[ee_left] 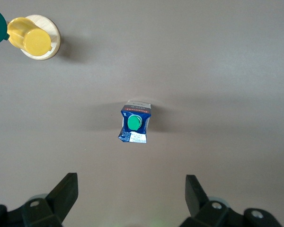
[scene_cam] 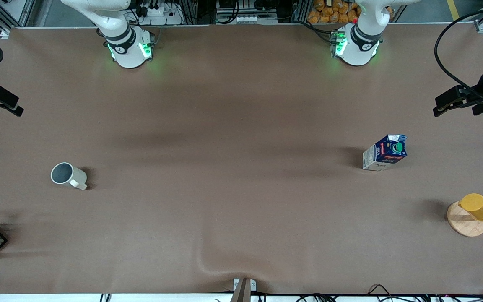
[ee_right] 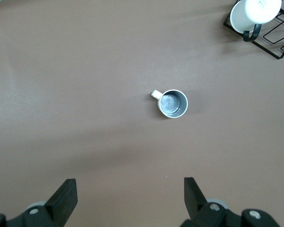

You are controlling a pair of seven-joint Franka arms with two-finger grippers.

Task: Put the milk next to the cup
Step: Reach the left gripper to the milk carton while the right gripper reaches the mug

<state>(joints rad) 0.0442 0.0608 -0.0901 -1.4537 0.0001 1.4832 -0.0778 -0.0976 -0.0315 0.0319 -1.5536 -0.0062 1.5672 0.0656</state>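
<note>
Cup (scene_cam: 68,175) sits well apart from milk (scene_cam: 385,152); both fingers pairs (ee_left: 128,198) (ee_right: 128,198) hover spread above them.

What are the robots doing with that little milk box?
Nothing is being held yet. The milk stands on the table toward the left arm's end, and the cup sits toward the right arm's end. The left gripper hangs open above the milk, and the right gripper hangs open above the cup.
</note>
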